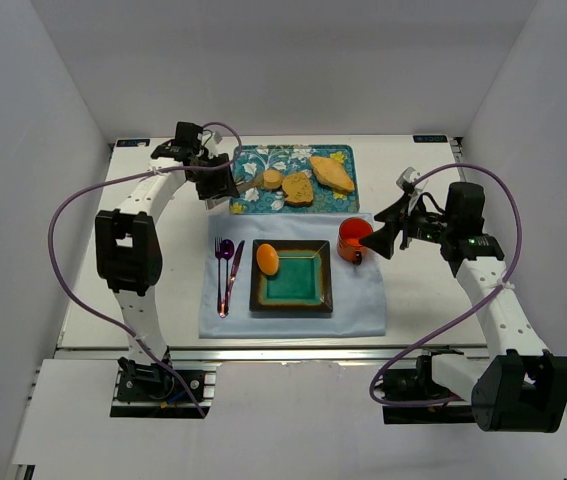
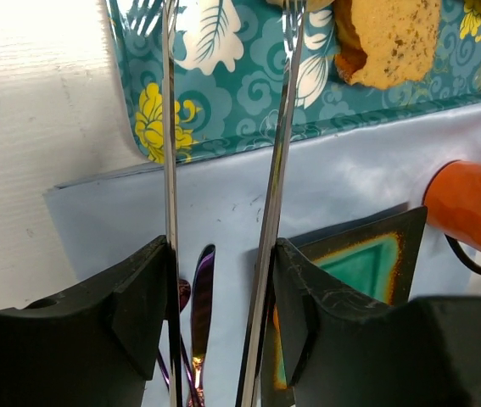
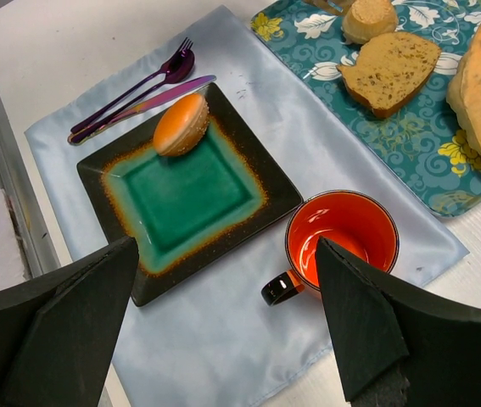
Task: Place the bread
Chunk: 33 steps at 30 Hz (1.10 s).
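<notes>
One roll point(image 1: 267, 260) on plate point(image 1: 291, 307), toast point(image 1: 298, 188) on tray point(image 1: 253, 160)

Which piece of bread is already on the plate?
The orange roll: it alone sits on the square plate, while the other three pieces lie on the floral tray.

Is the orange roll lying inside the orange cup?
No, the orange roll lies on the square plate; the cup is empty.
</notes>
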### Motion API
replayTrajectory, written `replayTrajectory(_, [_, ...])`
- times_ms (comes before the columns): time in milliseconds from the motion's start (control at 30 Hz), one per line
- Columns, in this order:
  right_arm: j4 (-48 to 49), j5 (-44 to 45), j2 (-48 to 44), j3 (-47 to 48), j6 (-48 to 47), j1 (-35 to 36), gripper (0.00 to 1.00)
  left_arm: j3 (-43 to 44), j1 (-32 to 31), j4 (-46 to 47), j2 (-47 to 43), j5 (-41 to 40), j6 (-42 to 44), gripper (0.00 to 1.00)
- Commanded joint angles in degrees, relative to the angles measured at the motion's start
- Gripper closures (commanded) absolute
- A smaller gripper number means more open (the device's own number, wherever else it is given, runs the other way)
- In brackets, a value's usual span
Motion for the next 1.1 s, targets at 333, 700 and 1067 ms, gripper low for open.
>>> replayTrajectory(333, [0.4, -0.76, -0.38, 1.68, -0.85, -0.37, 0.11, 0.48, 0.53, 4.73, -2.56, 3.63, -5.62, 0.41])
replayTrajectory(700, [0.4, -0.94, -0.38, 1.51, -0.85, -0.46, 0.11, -4.01, 2.99, 11.33, -5.38, 9.78, -11.07, 0.41])
replayTrajectory(1067, [0.58, -0.76, -0.91, 0.8, -0.76, -0.55, 0.11, -3.31, 3.26, 12.74, -1.96, 14.09, -13.1, 0.41])
